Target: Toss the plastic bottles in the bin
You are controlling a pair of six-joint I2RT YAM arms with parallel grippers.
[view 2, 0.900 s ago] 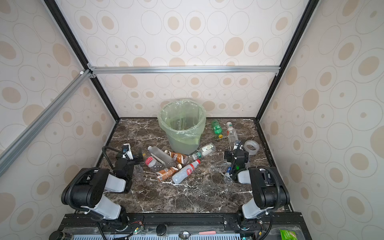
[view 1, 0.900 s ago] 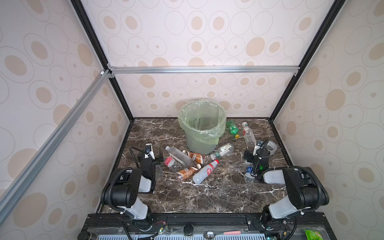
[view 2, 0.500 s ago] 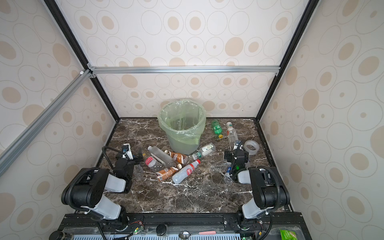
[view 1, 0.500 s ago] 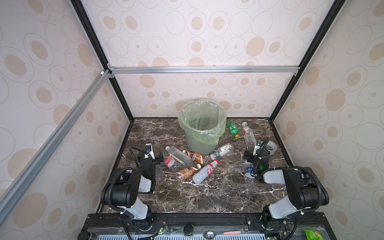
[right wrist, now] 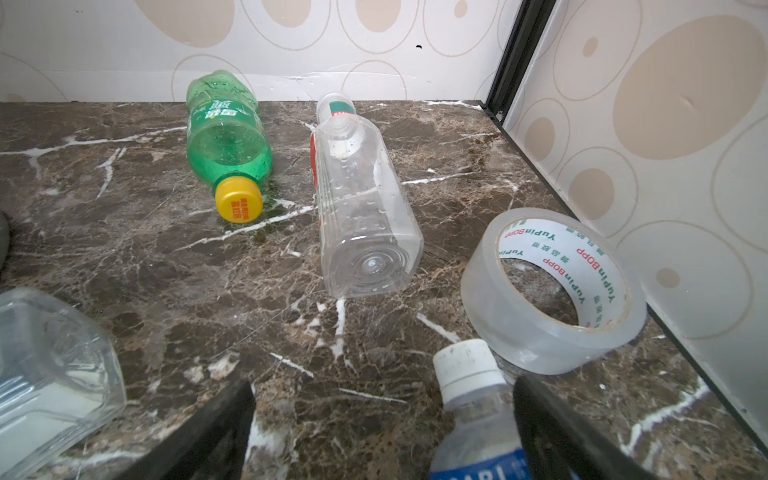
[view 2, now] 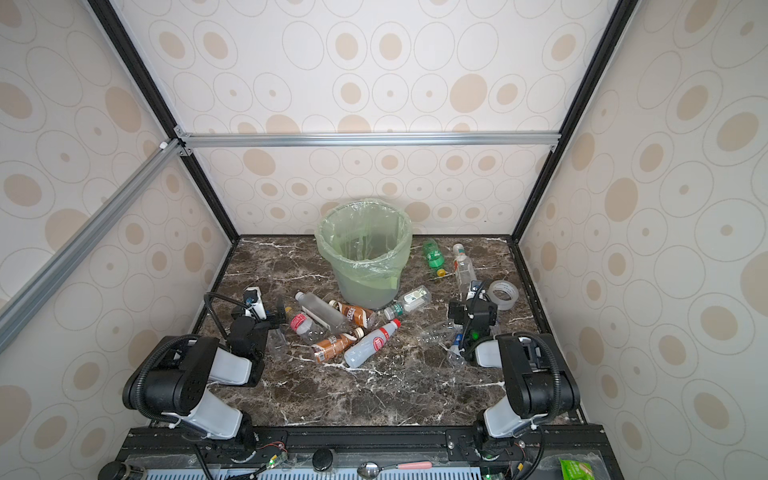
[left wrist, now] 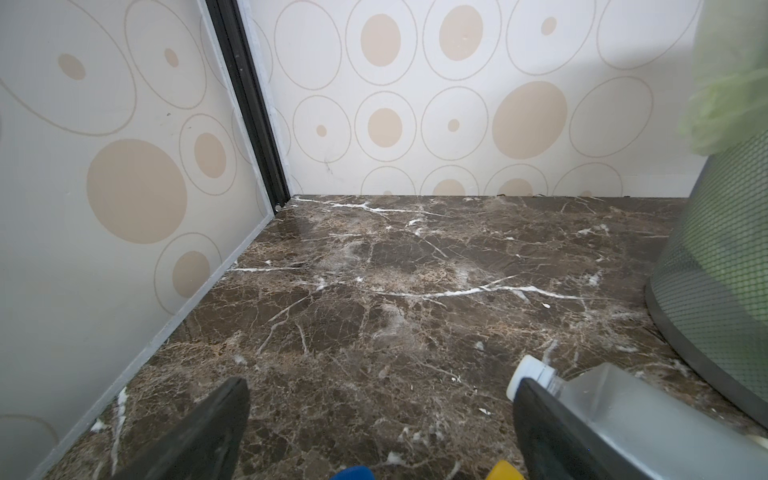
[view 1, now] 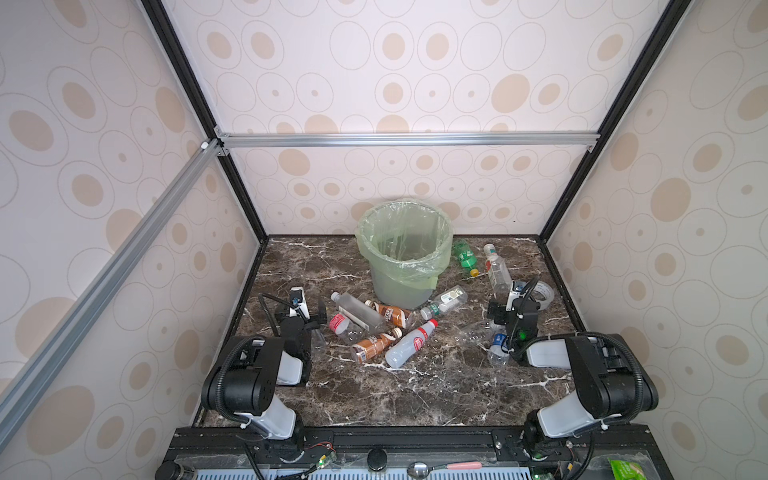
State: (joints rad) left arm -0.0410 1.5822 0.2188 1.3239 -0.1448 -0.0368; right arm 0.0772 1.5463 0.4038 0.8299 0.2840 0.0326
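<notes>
Bench: dark brown marble-look bench top (view 1: 415, 395); white veins all over
Walls: cream panel walls (view 1: 374, 83); beige ovals inside thin grey rings
Bin: round grey translucent plastic bin (view 1: 392, 291), fine mesh pattern on its side; pale green plastic bag liner (view 1: 419, 266) over the rim
Back right corner: green plastic bottle with yellow cap (right wrist: 226, 141), white print on its label; clear square-sided plastic bottle (right wrist: 365, 216), red strip down one side
Right edge: clear plastic tape roll (right wrist: 519, 320); white core, red and green lettering
Middle: brown-labelled plastic bottle (view 1: 390, 314); another brown-labelled bottle (view 1: 372, 344); white plastic bottle with red cap (view 1: 405, 348), red label
Near the right edge: clear plastic bottle with white cap (right wrist: 478, 415); blue label, white letters
</notes>
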